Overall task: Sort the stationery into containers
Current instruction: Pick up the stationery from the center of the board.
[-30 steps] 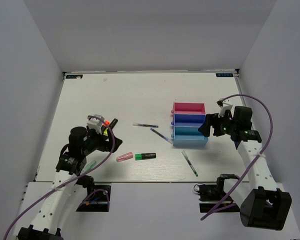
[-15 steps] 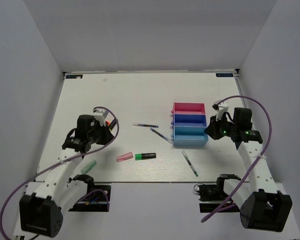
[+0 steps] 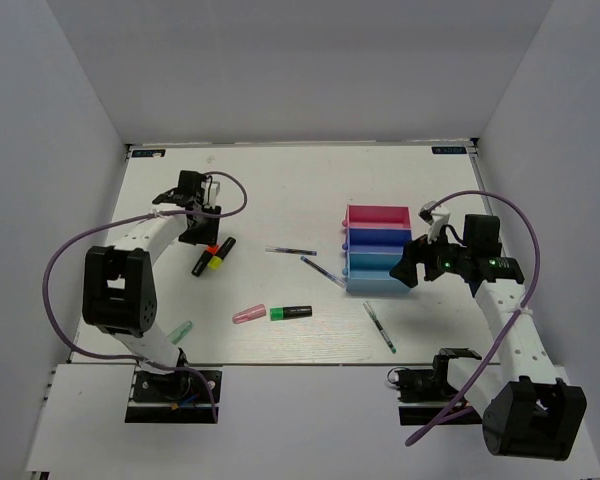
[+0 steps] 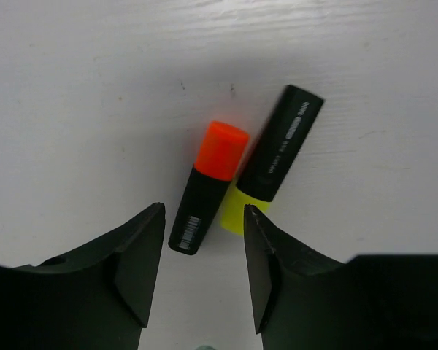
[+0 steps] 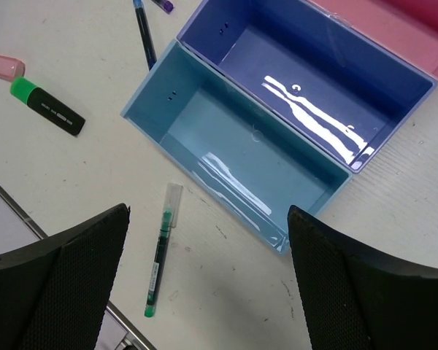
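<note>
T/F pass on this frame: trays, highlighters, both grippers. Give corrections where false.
1. The light blue tray is empty. True.
2. The right gripper holds a pen. False: it is open and empty, and the green pen lies on the table near that tray.
3. The orange-capped highlighter and the yellow highlighter lie side by side below the left gripper. True.
4. The pink highlighter sits in a tray. False: it lies on the table beside the green highlighter.
</note>
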Robot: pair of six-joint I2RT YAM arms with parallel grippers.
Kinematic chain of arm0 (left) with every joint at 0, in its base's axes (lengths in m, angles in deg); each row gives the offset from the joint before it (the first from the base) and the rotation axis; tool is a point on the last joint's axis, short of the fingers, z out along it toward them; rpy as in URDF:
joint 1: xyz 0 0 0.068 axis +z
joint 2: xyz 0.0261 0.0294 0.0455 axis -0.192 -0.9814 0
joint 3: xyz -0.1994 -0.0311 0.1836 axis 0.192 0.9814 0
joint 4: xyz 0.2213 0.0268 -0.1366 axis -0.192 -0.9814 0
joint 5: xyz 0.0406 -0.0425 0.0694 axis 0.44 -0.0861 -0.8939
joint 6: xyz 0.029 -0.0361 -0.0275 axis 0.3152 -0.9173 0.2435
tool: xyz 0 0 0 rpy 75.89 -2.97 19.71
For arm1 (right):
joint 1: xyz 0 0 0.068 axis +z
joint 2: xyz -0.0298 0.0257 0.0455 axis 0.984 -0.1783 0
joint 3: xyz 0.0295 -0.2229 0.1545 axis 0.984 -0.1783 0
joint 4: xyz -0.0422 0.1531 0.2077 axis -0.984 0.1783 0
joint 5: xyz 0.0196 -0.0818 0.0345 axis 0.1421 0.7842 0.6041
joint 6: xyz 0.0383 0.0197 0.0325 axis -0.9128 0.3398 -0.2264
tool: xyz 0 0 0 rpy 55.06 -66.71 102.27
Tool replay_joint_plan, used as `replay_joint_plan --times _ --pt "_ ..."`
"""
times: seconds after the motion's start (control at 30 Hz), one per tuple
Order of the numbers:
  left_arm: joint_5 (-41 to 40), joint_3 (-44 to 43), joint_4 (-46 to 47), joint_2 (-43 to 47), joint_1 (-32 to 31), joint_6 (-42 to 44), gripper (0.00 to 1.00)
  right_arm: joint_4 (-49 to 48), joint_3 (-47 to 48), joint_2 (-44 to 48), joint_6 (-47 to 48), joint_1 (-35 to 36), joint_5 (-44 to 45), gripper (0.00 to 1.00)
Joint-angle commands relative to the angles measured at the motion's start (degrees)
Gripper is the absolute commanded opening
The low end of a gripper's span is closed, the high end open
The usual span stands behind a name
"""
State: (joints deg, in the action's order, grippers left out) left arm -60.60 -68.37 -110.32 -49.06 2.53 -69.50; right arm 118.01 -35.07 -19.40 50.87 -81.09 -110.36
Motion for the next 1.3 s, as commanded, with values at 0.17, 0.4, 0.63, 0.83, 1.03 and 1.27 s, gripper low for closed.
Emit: replay_joint_plan --times 0.17,0.4,0.63,0.83,1.03,1.27 --pt "0.31 -0.82 -0.56 -3.91 2.56 3.48 0.60 -0.08 1.80 1.96 0.18 0.13 -1.64 0.90" --pt "1.90 2.34 2.60 -6.19 2.65 3.40 0.60 0.27 1.88 1.70 0.09 -0.13 -1.37 0.90" --pt "4.45 6.38 5.85 -6.46 2.73 3.22 0.60 0.27 1.97 1.26 0.26 -0.04 -1.19 0.90" --pt "0.59 9.02 8.31 -7.60 2.65 2.87 0.55 0.71 2.15 1.26 0.18 -0.13 -1.55 0.90" --pt "0.58 8.85 7.70 -9.53 2.91 2.52 0.04 0.71 2.06 1.43 0.18 -0.13 -1.55 0.90" --pt "3.22 0.07 2.35 -1.56 0.46 0.33 0.00 0.97 1.71 0.82 1.31 -0.13 -3.47 0.59"
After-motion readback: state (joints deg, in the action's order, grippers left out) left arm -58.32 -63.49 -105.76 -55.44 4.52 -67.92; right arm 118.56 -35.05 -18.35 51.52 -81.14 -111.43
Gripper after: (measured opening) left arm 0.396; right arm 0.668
